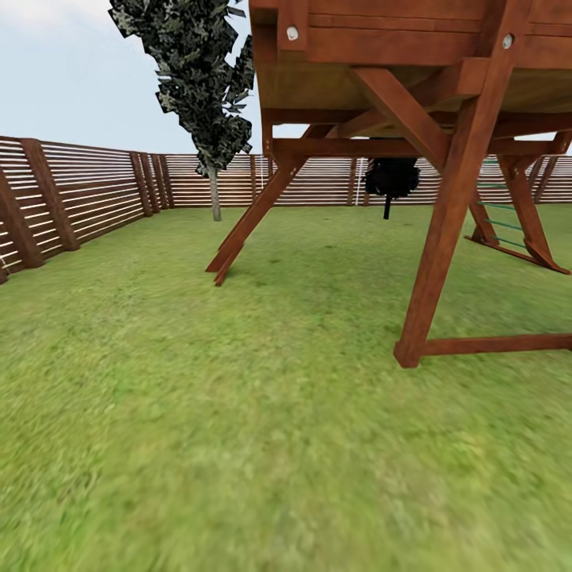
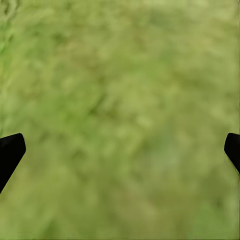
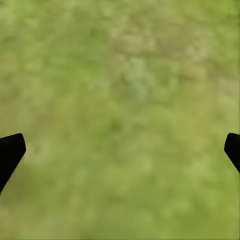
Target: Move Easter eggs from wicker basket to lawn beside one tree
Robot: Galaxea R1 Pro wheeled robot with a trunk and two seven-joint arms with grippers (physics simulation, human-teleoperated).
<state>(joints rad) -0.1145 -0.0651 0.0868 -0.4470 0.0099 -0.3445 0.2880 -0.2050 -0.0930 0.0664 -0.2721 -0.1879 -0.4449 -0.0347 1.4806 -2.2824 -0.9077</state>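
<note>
Both pairs of your black fingertips stand wide apart with nothing between them: on your left gripper (image 2: 120, 150) one dark fingertip (image 2: 10, 152) sits at one edge of the left wrist view and its partner at the opposite edge, and your right gripper (image 3: 120, 150) shows the same spread, with one fingertip (image 3: 10, 152) at one edge and the other across from it. Beyond each open pair you see only blurred, mottled green grass of the lawn (image 1: 238, 445). From your head camera that flat lawn runs forward from the nearest ground. Just ahead and to your right rises a reddish-brown wooden playset (image 1: 445, 159), its nearest slanted post planted in the grass on a low horizontal foot beam, with a second splayed leg landing farther off toward the middle and more legs with green rungs at the far right. Beyond it, seen under its deck, a small dark rounded tree stands in the grass. Farther back, left of the playset, stands a tree with a thin pale grey trunk and dark mottled foliage (image 1: 213, 191), close to the brown horizontal-slat wooden fence (image 1: 79, 191) that encloses the grass along the left side and the far end. Pale blue sky (image 1: 71, 71) lies above the fence.
</note>
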